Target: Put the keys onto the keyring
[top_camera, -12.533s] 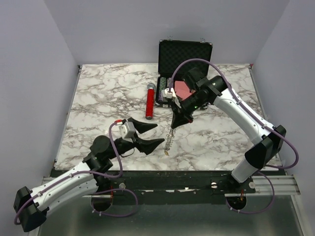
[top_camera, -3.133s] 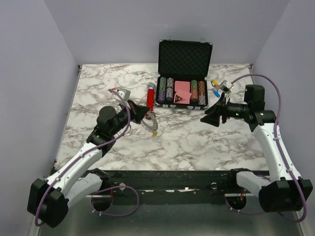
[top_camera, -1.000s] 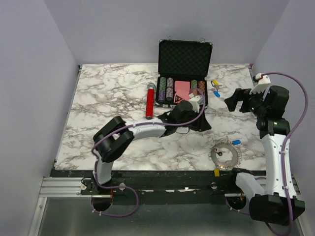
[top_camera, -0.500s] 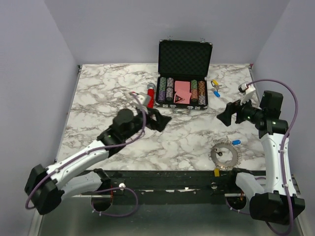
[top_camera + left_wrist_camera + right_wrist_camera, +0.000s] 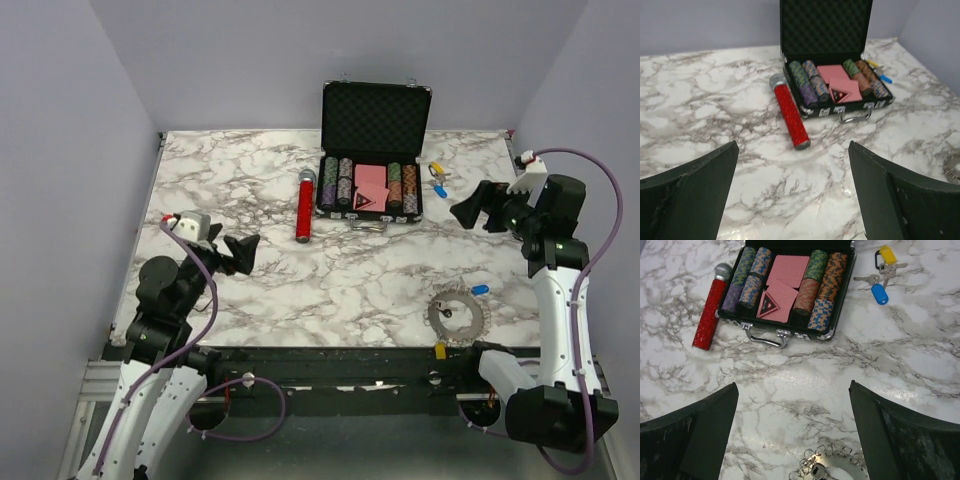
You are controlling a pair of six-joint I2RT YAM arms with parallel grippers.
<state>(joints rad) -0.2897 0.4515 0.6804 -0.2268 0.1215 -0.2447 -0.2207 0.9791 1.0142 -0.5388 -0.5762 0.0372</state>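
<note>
The keyring (image 5: 456, 317), a metal ring with silver keys fanned round it, lies flat near the table's front right; its top edge shows low in the right wrist view (image 5: 832, 467). A blue tag (image 5: 480, 290) and a yellow tag (image 5: 440, 349) lie at its rim. Loose keys (image 5: 867, 278) with a yellow tag (image 5: 886, 254) and a blue tag (image 5: 880, 293) lie right of the poker case, also in the top view (image 5: 437, 180). My right gripper (image 5: 470, 208) (image 5: 793, 383) hovers open between them and the ring, empty. My left gripper (image 5: 243, 255) (image 5: 792, 145) is open and empty at the far left.
An open black case of poker chips (image 5: 372, 190) stands at the back middle, lid up. A red glittery cylinder (image 5: 304, 206) lies just left of it, ahead of the left gripper (image 5: 790, 115). Purple walls close in three sides.
The left arm has moved from the table's middle to the left side, and its jaws have opened a little wider. The right gripper moved well to the right, turned and opened. The keyring has not moved.
</note>
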